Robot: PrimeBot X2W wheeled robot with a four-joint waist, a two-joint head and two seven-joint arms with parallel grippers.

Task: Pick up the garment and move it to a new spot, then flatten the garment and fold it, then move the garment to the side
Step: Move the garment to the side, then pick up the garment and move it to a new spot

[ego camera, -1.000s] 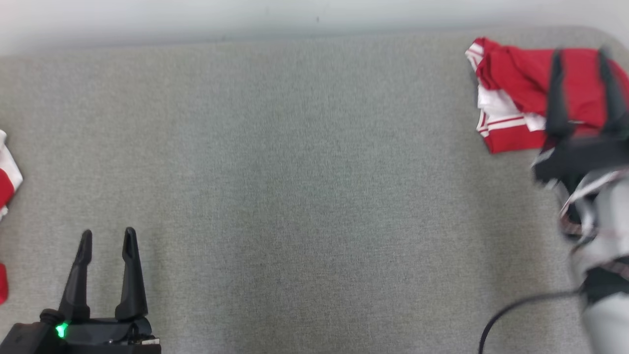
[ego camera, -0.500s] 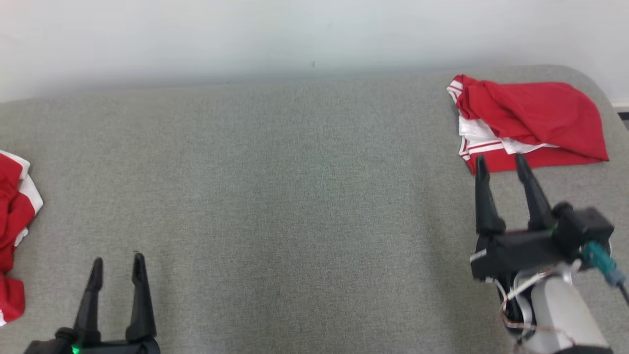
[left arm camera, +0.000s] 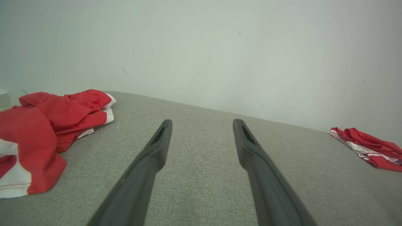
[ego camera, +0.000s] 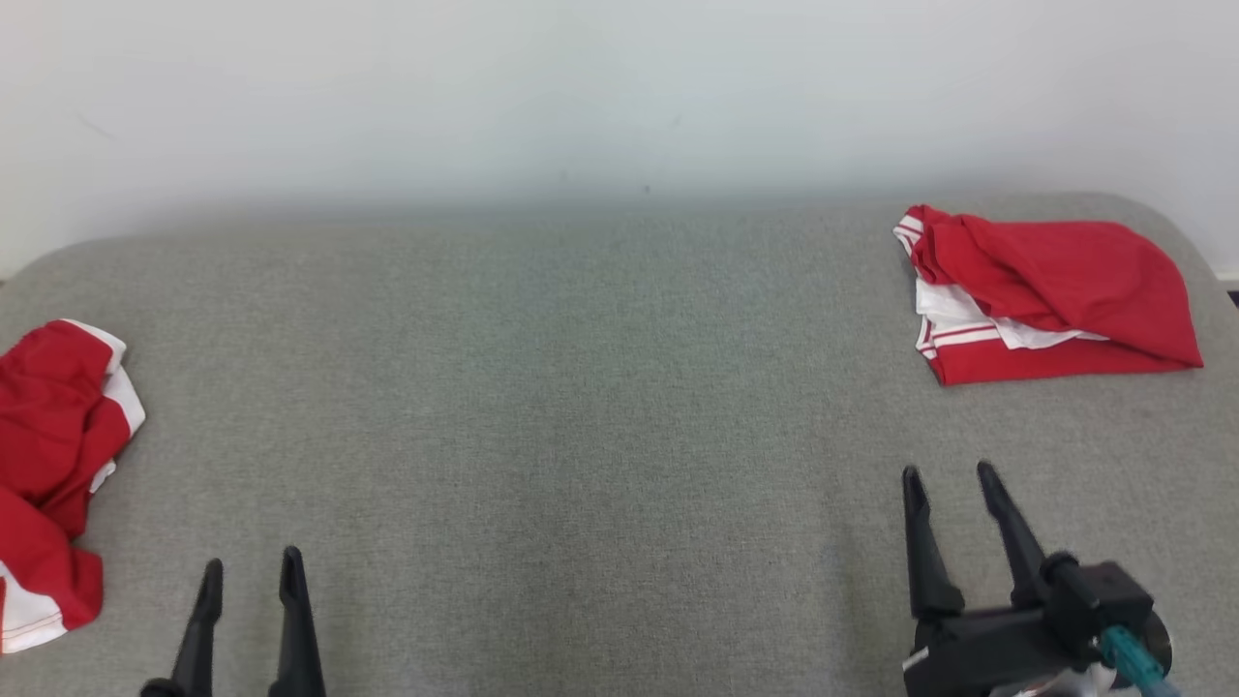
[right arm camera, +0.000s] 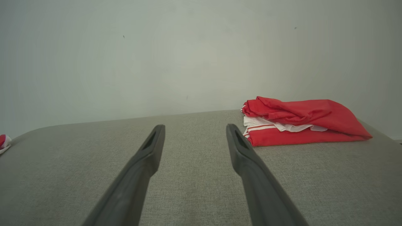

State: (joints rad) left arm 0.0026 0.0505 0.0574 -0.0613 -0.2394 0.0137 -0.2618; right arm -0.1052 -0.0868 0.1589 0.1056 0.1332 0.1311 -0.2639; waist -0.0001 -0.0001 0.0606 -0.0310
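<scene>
1. The garment (ego camera: 1050, 295), red with striped trim, lies folded at the far right corner of the grey surface (ego camera: 581, 436)
2. Right gripper (ego camera: 948, 470) hovers near it, jaws apart, empty
3. Left gripper (ego camera: 252, 559), jaws apart, empty

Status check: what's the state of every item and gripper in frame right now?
jersey: folded, lying at the far right of the grey surface, not held.
other garment: crumpled heap at the left edge, nothing touching it.
left gripper: open, empty.
right gripper: open, empty, apart from the jersey.
</scene>
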